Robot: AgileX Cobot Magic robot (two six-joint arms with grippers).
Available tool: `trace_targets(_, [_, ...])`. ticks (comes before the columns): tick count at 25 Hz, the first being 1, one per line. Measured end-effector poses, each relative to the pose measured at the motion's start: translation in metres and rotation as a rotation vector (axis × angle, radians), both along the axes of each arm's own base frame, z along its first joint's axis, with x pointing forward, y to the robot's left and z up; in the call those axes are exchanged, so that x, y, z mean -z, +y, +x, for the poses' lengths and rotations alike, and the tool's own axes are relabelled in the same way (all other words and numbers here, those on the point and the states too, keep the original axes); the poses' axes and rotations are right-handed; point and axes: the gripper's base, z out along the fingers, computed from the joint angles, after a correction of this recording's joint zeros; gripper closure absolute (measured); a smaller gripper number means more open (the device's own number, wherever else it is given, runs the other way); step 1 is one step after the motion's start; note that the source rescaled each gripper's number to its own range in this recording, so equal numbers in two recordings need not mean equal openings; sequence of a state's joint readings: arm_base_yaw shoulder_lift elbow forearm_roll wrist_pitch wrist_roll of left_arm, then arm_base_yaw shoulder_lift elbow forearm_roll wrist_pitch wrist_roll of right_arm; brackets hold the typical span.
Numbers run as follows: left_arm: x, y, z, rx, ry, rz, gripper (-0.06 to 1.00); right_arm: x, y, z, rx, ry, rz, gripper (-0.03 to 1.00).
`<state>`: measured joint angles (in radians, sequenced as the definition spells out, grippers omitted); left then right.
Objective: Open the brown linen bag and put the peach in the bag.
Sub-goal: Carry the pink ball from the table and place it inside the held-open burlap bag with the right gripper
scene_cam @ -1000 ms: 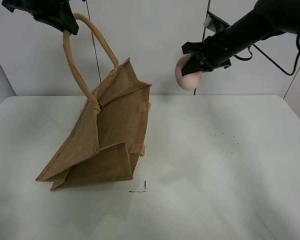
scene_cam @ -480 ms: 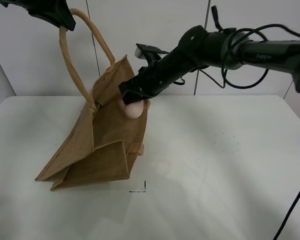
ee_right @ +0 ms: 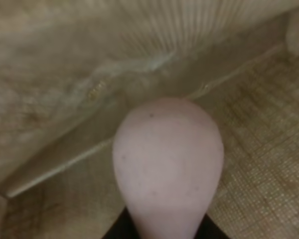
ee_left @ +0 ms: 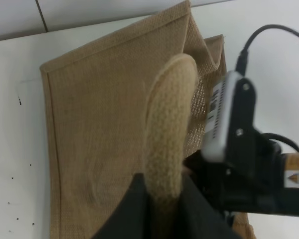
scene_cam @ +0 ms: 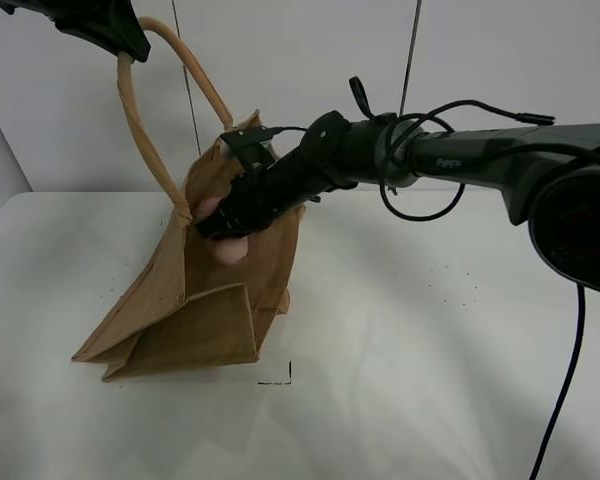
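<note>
The brown linen bag (scene_cam: 205, 300) stands tilted on the white table, its mouth pulled open. My left gripper (scene_cam: 132, 50) is shut on one loop handle (scene_cam: 140, 140) and holds it high at the upper left. In the left wrist view the handle (ee_left: 168, 129) runs between the black fingers (ee_left: 134, 209). My right gripper (scene_cam: 220, 228) has reached across into the bag's mouth and is shut on the peach (scene_cam: 228, 250). The right wrist view shows the pink peach (ee_right: 168, 164) close up, with the bag's woven inside (ee_right: 259, 149) behind it.
The white table (scene_cam: 430, 330) stretches to the right and front of the bag. A small black corner mark (scene_cam: 280, 378) lies just in front of the bag. My right arm with its cables (scene_cam: 430, 150) spans the space above the table's middle. A grey wall stands behind.
My right gripper has carried the peach left and down, from beside the bag's top edge into its open mouth. My left gripper still holds the handle up.
</note>
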<state>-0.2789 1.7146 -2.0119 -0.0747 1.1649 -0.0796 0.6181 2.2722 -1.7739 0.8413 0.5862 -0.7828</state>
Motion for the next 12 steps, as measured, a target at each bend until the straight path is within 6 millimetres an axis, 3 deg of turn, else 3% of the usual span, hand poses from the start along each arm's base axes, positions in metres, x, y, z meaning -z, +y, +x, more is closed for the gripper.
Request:
trace_targets(4, [0.0, 0.0, 0.0, 0.0, 0.0, 0.0, 0.94, 0.0112, 0.0066, -0.0026, -0.022, -0.015, -0.019, 0.91])
trace_targets(6, [0.0, 0.0, 0.0, 0.0, 0.0, 0.0, 0.94, 0.0118, 0.0089, -0.0041, -0.03, -0.026, -0.022, 0.68])
trace_targets(9, [0.0, 0.0, 0.0, 0.0, 0.0, 0.0, 0.94, 0.012, 0.0097, -0.0045, -0.036, -0.04, -0.031, 0.19])
trace_targets(12, [0.0, 0.0004, 0.0001, -0.002, -0.001, 0.005, 0.94, 0.0132, 0.0084, -0.0046, -0.015, -0.015, -0.044, 0.02])
